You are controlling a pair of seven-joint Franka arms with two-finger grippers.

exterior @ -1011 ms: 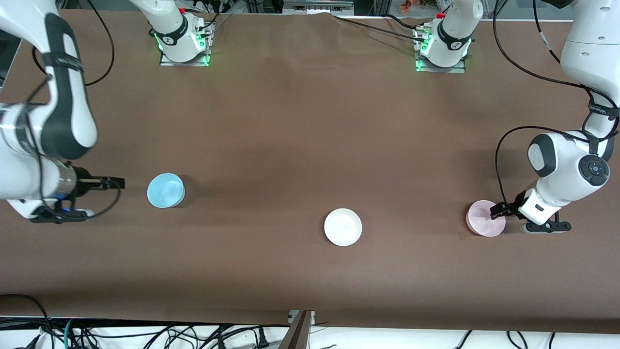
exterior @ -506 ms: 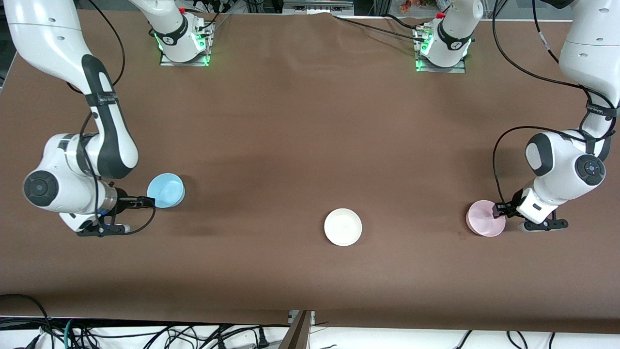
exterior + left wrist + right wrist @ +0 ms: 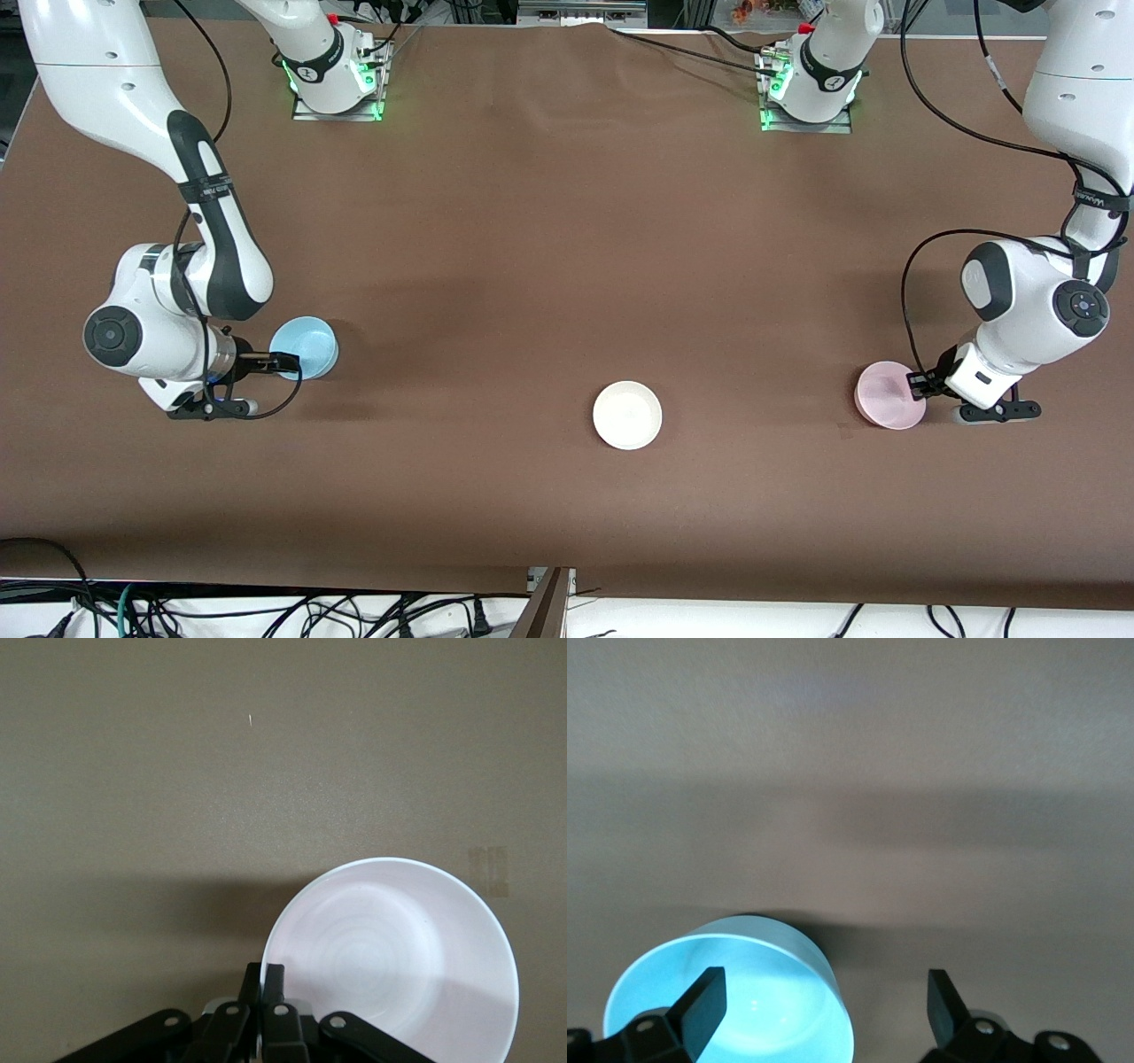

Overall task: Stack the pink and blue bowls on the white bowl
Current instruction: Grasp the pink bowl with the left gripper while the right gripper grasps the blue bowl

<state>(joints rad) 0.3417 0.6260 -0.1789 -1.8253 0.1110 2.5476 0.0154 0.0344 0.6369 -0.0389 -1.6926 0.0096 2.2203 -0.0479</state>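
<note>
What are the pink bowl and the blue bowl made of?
Probably plastic, though glazed ceramic can't be ruled out. The pink bowl looks smooth with a soft sheen and faint rings inside. The blue bowl looks smooth too, and its thin wall seems to glow with light.

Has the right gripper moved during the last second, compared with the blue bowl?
Yes. The right gripper has travelled toward the blue bowl, which stayed put; its open jaws now reach the bowl's rim.
</note>
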